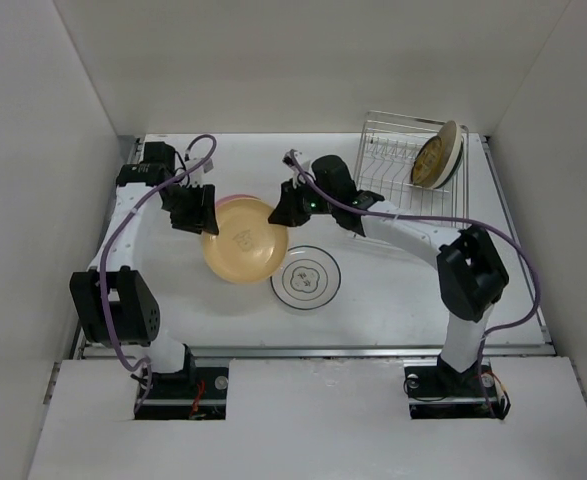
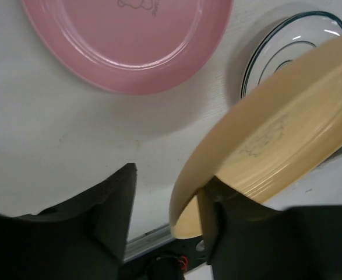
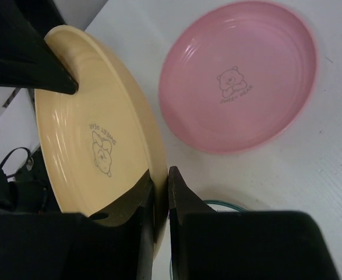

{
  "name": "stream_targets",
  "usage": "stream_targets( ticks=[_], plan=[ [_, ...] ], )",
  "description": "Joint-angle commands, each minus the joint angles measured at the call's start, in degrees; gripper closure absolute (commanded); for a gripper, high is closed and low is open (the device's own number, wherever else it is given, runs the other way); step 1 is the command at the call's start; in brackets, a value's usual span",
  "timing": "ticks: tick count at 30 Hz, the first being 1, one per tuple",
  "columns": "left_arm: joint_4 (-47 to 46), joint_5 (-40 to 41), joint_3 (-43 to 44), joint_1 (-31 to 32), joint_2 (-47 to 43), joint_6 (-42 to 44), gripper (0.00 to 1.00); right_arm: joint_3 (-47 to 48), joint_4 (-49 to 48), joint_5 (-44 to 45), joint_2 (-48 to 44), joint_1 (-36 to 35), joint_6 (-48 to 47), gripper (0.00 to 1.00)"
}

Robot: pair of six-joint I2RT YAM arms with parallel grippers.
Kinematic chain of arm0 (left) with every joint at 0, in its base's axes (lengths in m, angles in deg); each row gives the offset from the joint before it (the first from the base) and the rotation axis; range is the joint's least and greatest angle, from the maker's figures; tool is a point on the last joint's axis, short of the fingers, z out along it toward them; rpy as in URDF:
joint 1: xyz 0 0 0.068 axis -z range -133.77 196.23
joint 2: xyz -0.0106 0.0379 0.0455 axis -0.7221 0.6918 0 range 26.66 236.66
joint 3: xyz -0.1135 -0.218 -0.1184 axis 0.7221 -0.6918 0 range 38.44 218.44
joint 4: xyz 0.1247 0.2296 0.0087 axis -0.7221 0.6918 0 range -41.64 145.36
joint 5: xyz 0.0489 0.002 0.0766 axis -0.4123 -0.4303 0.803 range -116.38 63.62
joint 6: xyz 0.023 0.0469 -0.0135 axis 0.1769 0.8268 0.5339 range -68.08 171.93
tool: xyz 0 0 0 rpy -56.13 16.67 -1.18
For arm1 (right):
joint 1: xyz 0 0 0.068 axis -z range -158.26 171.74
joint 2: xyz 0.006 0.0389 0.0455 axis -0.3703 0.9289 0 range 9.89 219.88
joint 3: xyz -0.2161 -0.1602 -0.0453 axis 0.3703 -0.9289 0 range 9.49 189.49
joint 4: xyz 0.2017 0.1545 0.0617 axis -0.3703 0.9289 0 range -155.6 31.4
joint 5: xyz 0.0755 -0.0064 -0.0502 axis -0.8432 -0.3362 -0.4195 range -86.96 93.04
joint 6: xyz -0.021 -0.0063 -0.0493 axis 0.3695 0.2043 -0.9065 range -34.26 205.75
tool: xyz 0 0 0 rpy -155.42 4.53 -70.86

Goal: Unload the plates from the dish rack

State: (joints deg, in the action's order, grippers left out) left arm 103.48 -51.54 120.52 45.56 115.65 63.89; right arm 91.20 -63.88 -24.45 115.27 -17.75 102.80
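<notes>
- My right gripper (image 3: pixel 161 195) has both fingers pressed onto the rim of the tan-yellow plate (image 3: pixel 95 134), one pad on its face, one on its underside; the plate hangs tilted above the table (image 1: pixel 393 290), between my two arms and well clear of the dish rack (image 1: pixel 383 150).
- My left gripper (image 2: pixel 169 178) is partly open and closing; the opposite rim of the same plate sits between its fingers, against one of them and apart from the other; it pinches nothing.
- Below, the pink plate (image 3: pixel 240 76) lies flat on the table; near it is the white plate with the thin dark rim (image 1: pixel 306 277); more plates on edge (image 1: pixel 438 155) stand at the far right end of the rack.
- Handling, as I judge it: glazed, stiff and brittle; heavy enough that one pinch at the rim could let it swing or slip; the smooth glaze gives my pads little bite.
- Best hold, I think: deep over the raised rim, pads flat on both faces; lower it level, so that no edge strikes the pink plate.
</notes>
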Motion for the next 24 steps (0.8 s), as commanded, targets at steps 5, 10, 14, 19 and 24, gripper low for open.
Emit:
stream_targets(
  ticks=[5,10,14,19,24],
  plan=[
    [0.26,3.20,-1.31,0.75,-0.13,1.13,1.00,2.40,-8.31,-5.03,2.72,-0.59,4.03,1.00],
    [0.26,4.95,-0.70,0.75,2.40,-0.18,1.00,5.28,-6.30,-1.89,3.95,-0.59,4.03,1.00],
    [0.79,4.87,1.93,-0.64,4.08,-1.77,1.00,10.38,-0.58,1.64,6.24,-0.59,4.03,0.57],
    [-2.20,4.95,6.33,-3.90,6.37,-5.28,1.00,10.84,2.94,9.10,3.70,0.55,5.17,0.36],
    [-4.49,4.43,9.40,-5.84,12.68,-7.65,1.00,6.02,4.08,16.14,-2.72,4.67,6.41,0.34]
  ],
)
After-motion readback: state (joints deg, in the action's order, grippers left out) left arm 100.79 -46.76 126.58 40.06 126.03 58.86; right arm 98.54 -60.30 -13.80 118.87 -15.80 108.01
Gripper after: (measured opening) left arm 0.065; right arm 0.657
